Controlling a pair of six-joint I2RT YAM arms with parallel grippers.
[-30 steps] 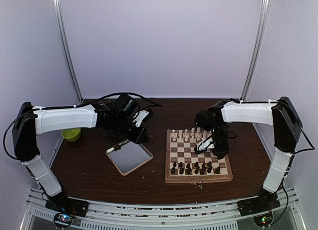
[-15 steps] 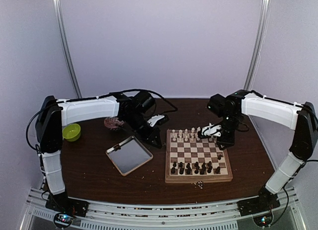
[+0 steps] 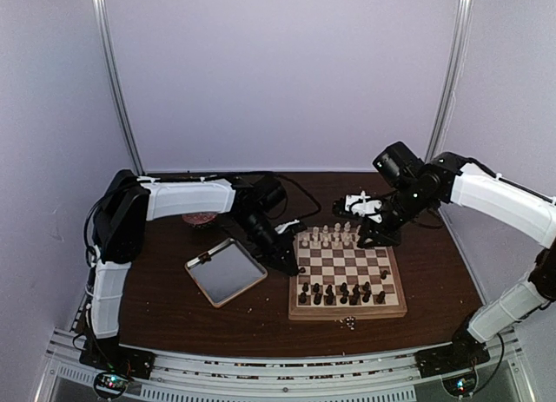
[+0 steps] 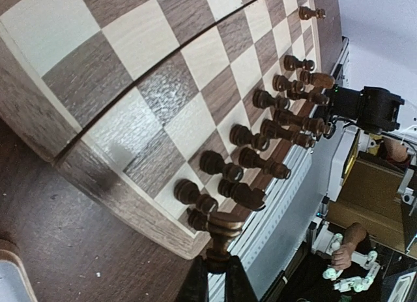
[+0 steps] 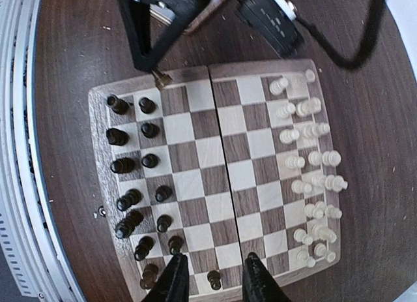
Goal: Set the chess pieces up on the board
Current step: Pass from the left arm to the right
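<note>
Two ranks of dark chess pieces line the near side of the board, and the cream chess pieces line its far side. At the board's left edge, toward the dark ranks, the left gripper is clamped on one dark piece, held by one end. The right gripper hangs above the board with its jaws apart and nothing between them. The piece looks light, rigid and smooth, with a broad foot that would stand steadily. It is best pinched on the slim upper stem, clear of its neighbours.

Silver tray (square) rests on brown table.
</note>
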